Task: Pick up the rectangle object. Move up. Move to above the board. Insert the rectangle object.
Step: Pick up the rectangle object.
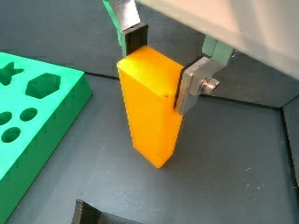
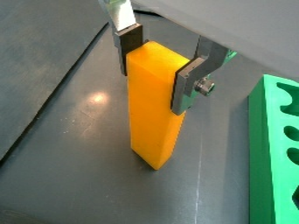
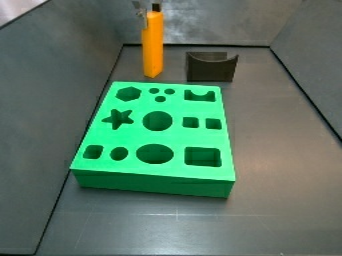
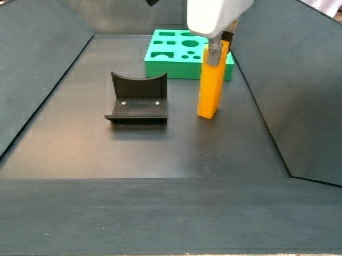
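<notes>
Right, pick-up step: gripper [image 1: 162, 59] is clamped on the top of the rectangle object [image 1: 151, 109], upright on the floor just beside the board [image 3: 154, 130], w/ fixture [image 3: 210, 66] near; next, I'd judge, lift straight up.

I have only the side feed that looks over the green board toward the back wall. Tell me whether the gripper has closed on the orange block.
Observer: Both wrist views show the gripper with its finger pads pressed against the top of the rectangle object.
Operator: Report whether it is lifted.
Observer: In a side view its lower end appears to meet the floor, upright.
Operator: Give its position against the board.
Observer: It stands off the board, beside one edge, with the dark fixture on its other side.
</notes>
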